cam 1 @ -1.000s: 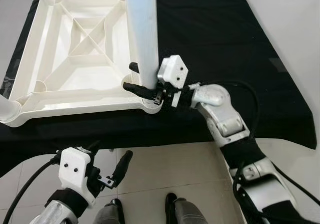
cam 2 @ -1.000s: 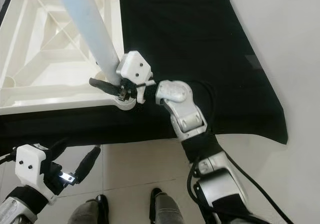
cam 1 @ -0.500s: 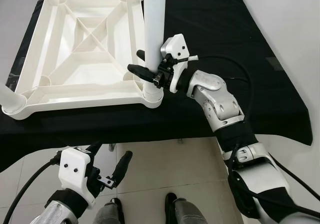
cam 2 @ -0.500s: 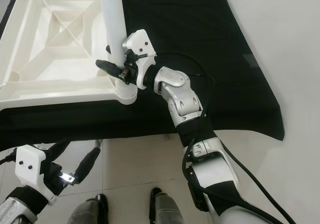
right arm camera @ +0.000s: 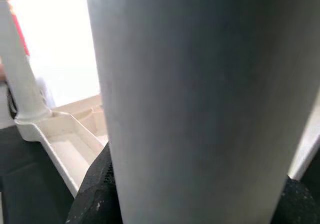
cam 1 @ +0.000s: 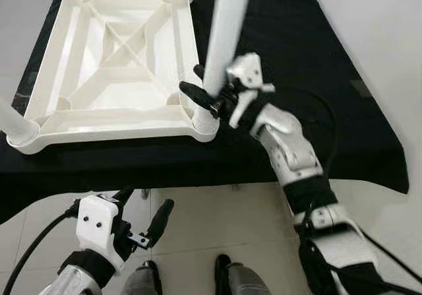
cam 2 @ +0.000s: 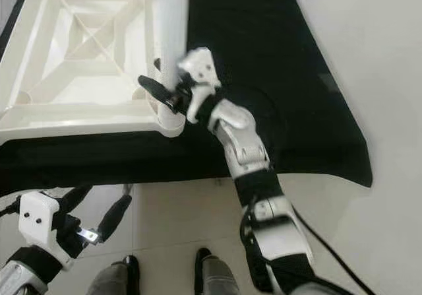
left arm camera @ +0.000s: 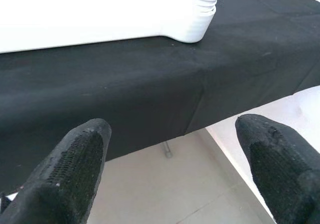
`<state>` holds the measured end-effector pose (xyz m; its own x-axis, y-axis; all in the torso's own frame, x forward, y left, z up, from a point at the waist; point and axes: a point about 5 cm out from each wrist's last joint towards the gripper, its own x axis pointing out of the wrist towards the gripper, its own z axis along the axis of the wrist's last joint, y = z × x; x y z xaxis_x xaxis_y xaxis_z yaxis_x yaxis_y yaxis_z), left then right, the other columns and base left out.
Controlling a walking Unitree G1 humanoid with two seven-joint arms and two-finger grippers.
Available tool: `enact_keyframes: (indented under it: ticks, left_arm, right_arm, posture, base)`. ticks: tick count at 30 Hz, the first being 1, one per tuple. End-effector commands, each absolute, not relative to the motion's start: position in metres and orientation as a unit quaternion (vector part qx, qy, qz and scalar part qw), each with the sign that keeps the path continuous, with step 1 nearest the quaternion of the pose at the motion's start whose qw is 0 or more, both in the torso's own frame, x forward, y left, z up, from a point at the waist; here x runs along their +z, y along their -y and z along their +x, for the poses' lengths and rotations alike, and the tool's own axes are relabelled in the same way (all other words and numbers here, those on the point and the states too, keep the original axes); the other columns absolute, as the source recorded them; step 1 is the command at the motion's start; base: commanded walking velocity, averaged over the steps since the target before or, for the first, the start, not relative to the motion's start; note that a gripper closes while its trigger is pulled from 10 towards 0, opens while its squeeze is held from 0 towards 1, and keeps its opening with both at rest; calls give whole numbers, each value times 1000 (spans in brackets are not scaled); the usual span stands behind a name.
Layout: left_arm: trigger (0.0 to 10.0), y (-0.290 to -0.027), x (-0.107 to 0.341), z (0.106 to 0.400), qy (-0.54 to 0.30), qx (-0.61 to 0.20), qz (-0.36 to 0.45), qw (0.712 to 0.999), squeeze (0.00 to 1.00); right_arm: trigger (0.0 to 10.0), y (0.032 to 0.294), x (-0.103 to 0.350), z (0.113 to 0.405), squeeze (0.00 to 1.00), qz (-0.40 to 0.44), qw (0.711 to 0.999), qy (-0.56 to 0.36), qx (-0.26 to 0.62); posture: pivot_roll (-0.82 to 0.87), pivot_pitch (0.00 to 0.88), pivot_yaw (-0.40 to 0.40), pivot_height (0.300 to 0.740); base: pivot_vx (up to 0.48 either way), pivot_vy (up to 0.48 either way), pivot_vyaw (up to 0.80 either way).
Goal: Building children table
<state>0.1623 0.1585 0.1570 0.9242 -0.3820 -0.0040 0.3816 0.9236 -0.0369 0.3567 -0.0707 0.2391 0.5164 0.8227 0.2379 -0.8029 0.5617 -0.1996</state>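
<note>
Now we clench our right gripper (cam 1: 206,96) round the white plastic leg (cam 1: 224,37), seating it upright in the upturned white ribbed tabletop's (cam 1: 79,120) near right corner; our left gripper (cam 1: 142,217) hangs released.

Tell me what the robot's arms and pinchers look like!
Both arms are shiny silver with black joints. The right arm has a black cable looping beside it. Each gripper has a chunky white block with two long black fingers: the right gripper and the left gripper. The left fingertips look bumpy and textured.
</note>
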Motion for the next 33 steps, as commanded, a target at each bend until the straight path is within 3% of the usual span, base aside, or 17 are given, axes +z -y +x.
enact_keyframes:
  ticks: [1,5,8,11,17,20,23,33]
  left_arm:
    - [10000,-157,156,159,-13,-202,-20,979,0]
    - [10000,-157,157,159,-13,-202,-19,979,0]
    - [10000,-157,157,159,-13,-202,-19,979,0]
    - [10000,-157,157,158,-14,-203,-19,979,0]
    - [10000,-157,158,155,-15,-203,-20,979,0]
    - [10000,-156,159,151,-17,-204,-20,979,0]
    - [10000,-156,160,142,-24,-203,-21,979,0]
    - [10000,-156,163,126,-38,-197,-28,979,0]
  right_arm:
    - [10000,81,165,350,0,-18,875,6,483]
    - [10000,85,176,349,0,-36,845,29,533]
    - [10000,85,176,349,0,-36,845,29,533]
    - [10000,89,182,350,0,-95,788,2,608]
    - [10000,93,195,356,0,-128,751,-9,647]
    - [10000,93,207,360,0,-126,735,-8,666]
    - [10000,91,223,360,0,-117,691,-12,713]
    - [10000,80,245,363,0,-87,642,-10,762]
  posture:
    - [102,370,-73,740]
    - [105,372,-72,740]
    - [105,372,-72,740]
    - [109,378,-74,740]
    - [113,387,-80,740]
    - [123,400,-85,740]
    - [146,421,-93,740]
    - [180,455,-102,740]
  base:
    - [0,0,0]
    - [0,0,0]
    - [0,0,0]
    - [0,0,0]
    - [0,0,0]
    - [0,0,0]
    - [0,0,0]
    - [0,0,0]
